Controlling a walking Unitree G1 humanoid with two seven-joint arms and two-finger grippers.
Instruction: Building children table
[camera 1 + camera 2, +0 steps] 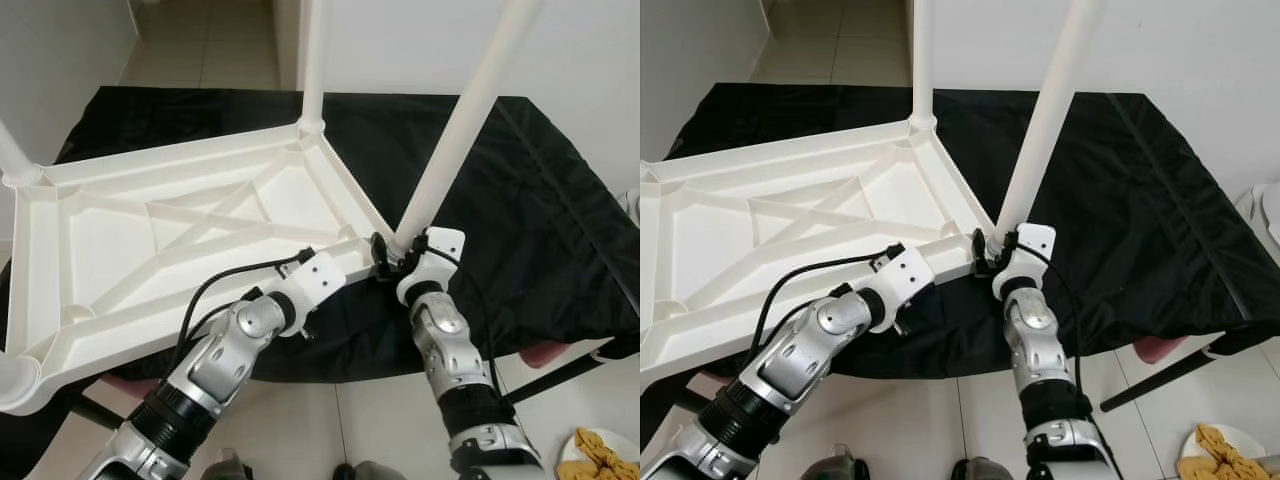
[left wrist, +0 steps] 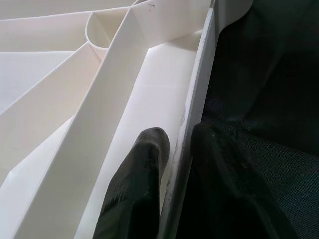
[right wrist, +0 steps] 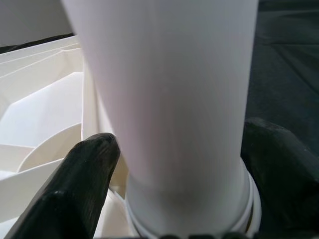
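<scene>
A white plastic children's table [image 1: 180, 230] lies upside down on a black cloth [image 1: 540, 200]. Legs stand up from its far corner [image 1: 312, 60] and its left corner [image 1: 12, 152]. A third leg [image 1: 460, 130] rises tilted from the near right corner. My right gripper [image 1: 395, 250] is shut on the base of this leg, with one finger [image 3: 79, 174] on either side of it where it meets its socket. My left gripper [image 2: 177, 137] is shut on the table's near rim [image 2: 197, 94], one finger inside the rim and one outside.
The cloth-covered surface ends close in front of me, with tiled floor [image 1: 370, 420] below. A white wall [image 1: 580, 50] stands behind. A plate with yellow scraps [image 1: 600, 452] lies on the floor at the right, and a pink object [image 1: 555, 352] shows under the cloth's edge.
</scene>
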